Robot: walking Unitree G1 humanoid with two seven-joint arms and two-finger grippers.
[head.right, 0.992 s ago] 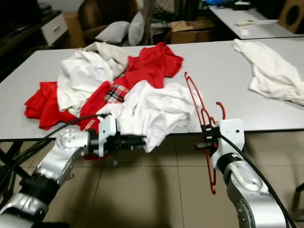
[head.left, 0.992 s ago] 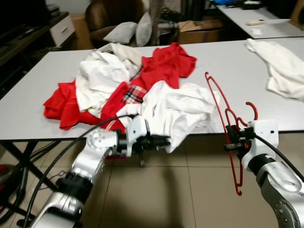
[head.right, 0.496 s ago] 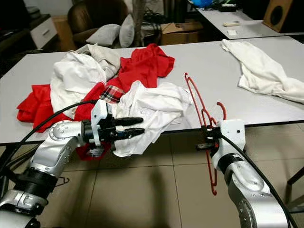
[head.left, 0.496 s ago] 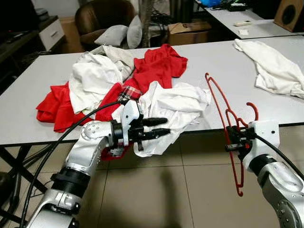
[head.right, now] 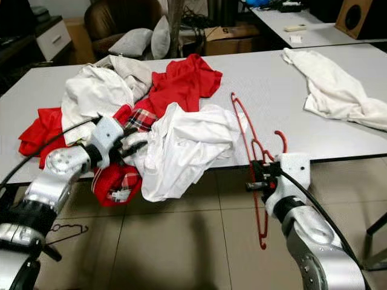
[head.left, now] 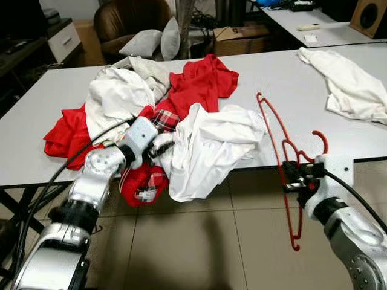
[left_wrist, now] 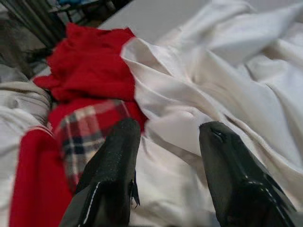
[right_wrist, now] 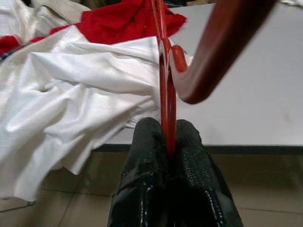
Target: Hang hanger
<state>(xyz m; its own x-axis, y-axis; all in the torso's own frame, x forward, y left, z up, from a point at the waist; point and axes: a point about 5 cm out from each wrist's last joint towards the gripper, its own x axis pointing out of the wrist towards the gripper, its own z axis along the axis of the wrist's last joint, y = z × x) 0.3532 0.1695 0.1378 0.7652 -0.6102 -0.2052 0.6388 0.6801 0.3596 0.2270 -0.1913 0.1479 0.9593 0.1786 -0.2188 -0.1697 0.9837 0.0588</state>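
Observation:
A red plastic hanger (head.left: 284,151) hangs upright in front of the table's front edge, its hook (head.left: 320,140) pointing up. My right gripper (head.left: 291,175) is shut on its neck; the two black fingers (right_wrist: 156,156) pinch the red bar (right_wrist: 166,109). A crumpled white shirt (head.left: 208,148) droops over the table's front edge. My left gripper (head.left: 162,147) reaches into it from the left, open, with its black fingers (left_wrist: 118,161) on either side of a white fold (left_wrist: 175,127). A red and plaid garment (head.left: 144,181) hangs below the left wrist.
The grey table (head.left: 36,121) carries a heap of red (head.left: 202,78) and white clothes (head.left: 118,96). Another white garment (head.left: 351,90) lies at the far right. A brown chair with cushions (head.left: 148,42) and a cardboard box (head.left: 242,39) stand behind. Tiled floor (head.left: 211,248) lies below.
My left gripper has moved forward and left, into the white shirt. The hanger and right gripper have stayed almost still.

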